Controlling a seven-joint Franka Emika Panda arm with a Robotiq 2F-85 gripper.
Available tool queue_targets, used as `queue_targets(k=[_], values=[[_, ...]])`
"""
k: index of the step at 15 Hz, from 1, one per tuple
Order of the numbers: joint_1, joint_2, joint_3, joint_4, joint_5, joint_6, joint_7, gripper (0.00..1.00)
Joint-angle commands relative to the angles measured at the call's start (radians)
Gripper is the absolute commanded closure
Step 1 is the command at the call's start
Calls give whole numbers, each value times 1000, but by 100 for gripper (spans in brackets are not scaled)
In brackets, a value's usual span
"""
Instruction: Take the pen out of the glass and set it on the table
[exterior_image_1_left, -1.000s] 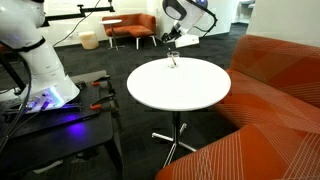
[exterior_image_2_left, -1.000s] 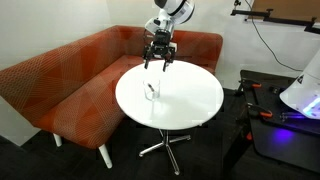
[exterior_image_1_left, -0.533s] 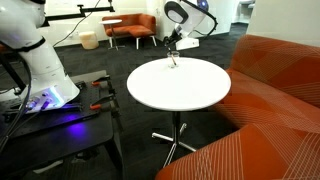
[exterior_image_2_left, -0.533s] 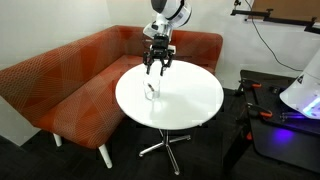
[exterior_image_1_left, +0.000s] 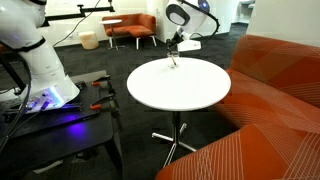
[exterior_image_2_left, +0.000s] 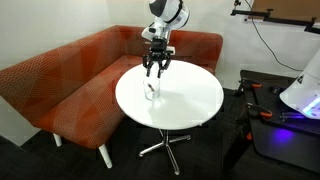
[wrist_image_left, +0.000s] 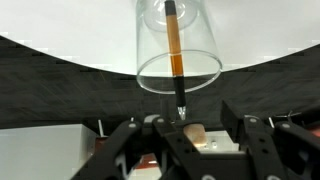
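In the wrist view the end effector is closest to us, at the lower edge. Its two fingers stand apart, with a free gap on each side of the pen. They grasp nothing, so it is released.

A little beyond the fingers we see the dark tip of the pen. The pen is a thin stick with an orange-brown body. It stands inside the glass, and its tip comes out past the rim toward the camera. The glass is clear and stands upright on the white tabletop.

In an exterior view the orange sofa fills the near corner and a dark bench stands at the other side. Behind them is the round tabletop. The glass stands near its far edge, and the end effector hangs just above it.

In an exterior view from another place, the glass is on the side of the tabletop that faces the sofa. The end effector points down over it. In both exterior views the pen shows as a small stick inside the glass.
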Motion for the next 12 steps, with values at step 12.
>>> queue_targets(k=[12], values=[[-12,83,46,109,-131,21,147,47]])
